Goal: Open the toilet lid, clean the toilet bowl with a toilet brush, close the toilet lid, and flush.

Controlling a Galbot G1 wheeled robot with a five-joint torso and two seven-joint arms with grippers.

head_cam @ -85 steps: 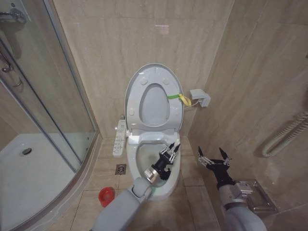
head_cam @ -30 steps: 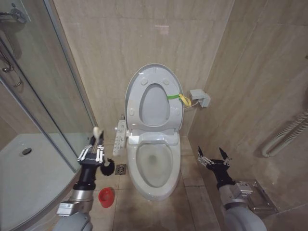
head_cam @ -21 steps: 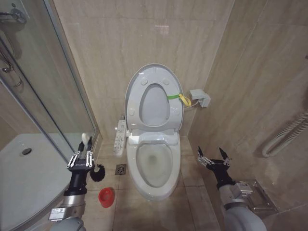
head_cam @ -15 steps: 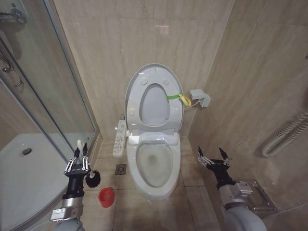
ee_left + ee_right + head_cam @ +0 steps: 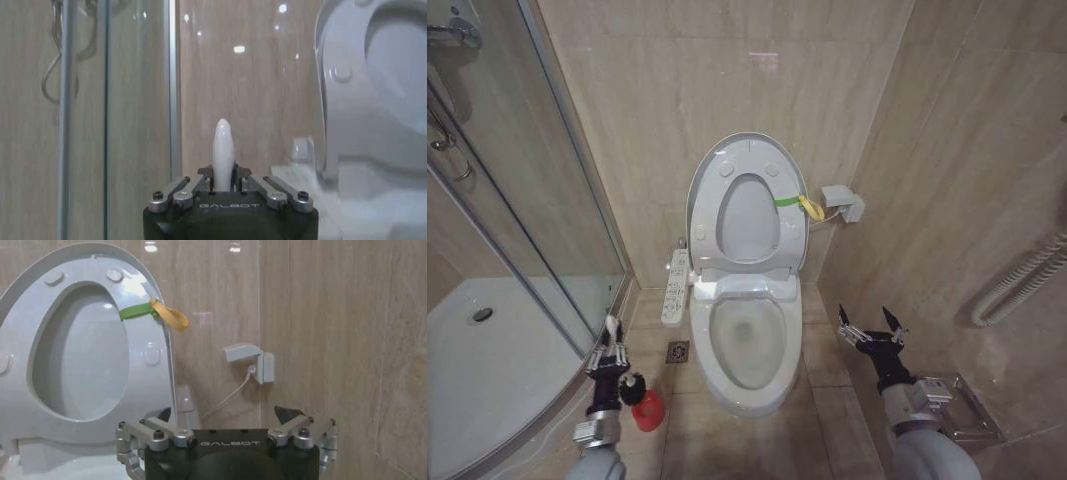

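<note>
One toilet brush [image 5: 627, 383], pale-handled with a dark bristle head, is held upright by the left gripper [image 5: 608, 352], whose jaws are pinched on the thin handle; in the left wrist view the rounded white handle tip [image 5: 222, 150] rises between the closed fingers. Its bristle head sits just above and touching the rim of the red holder cup [image 5: 649, 409], which stands on the tiled floor [image 5: 727, 440] to the left of the toilet bowl [image 5: 748, 345]. Between the holder cup and the bowl lies a square floor drain [image 5: 677, 351]. The bowl, a white elongated oval, stands against the beige wall, and the seat ring [image 5: 745, 218] and the toilet lid [image 5: 799, 236] behind it are both raised upright at the bowl's back; a green-yellow band [image 5: 799, 204] hangs at the lid's right edge. A white control panel [image 5: 675, 286] projects from the bowl's left side. Right of the bowl, the right gripper [image 5: 870, 326] hangs in the air with its jaws spread wide and nothing between them. A white wall socket [image 5: 842, 203] is mounted right of the lid. Left of the bowl, beyond the left gripper, stand the curved glass shower screen [image 5: 517, 220] and the white shower tray [image 5: 477, 350].
</note>
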